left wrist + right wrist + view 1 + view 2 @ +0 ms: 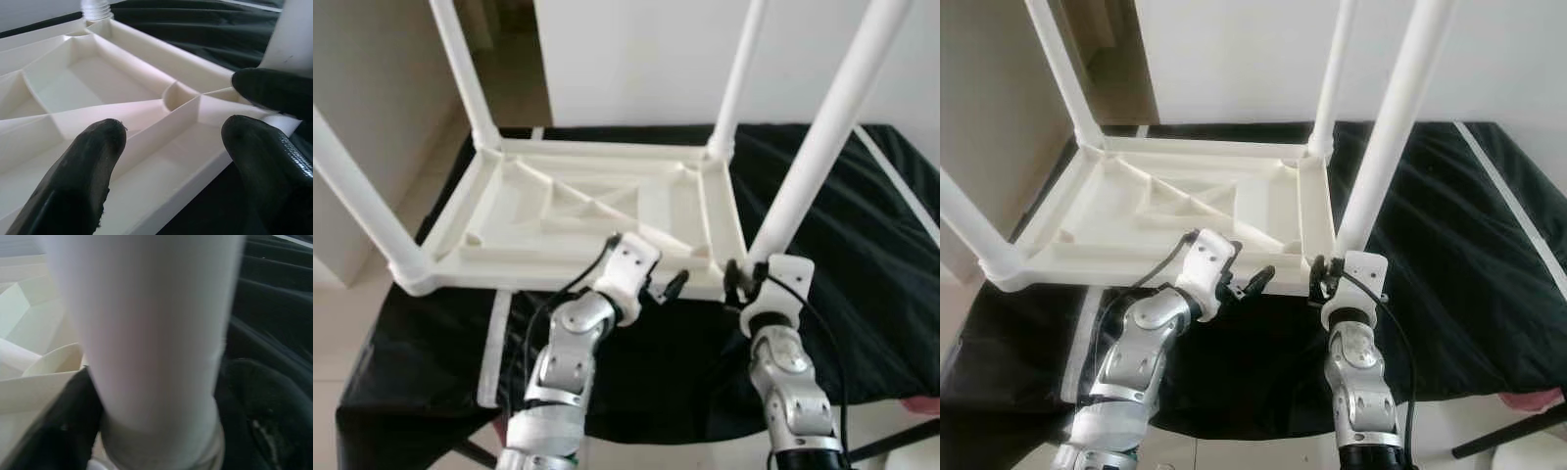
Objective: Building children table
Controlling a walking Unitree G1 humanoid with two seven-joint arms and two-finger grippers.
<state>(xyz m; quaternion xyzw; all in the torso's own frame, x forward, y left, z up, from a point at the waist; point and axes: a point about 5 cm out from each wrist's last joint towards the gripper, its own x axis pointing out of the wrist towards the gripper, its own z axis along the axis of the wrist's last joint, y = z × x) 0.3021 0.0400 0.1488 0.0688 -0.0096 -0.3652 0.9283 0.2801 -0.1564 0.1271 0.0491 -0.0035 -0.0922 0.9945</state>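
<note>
My right fingers [88, 431] clamp the leg [813, 147] at the top's [538, 211] corner; left fingers [93, 156] open beside it. Next, twist it tight.

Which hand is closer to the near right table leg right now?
Right. The right hand sits at the base of the near right leg, fingers on either side of it. The left hand is further left, open at the tabletop's front edge.

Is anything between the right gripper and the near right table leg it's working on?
Nothing visible. The right gripper is already at the base of the near right leg, its fingers either side of the leg at the tabletop corner.
</note>
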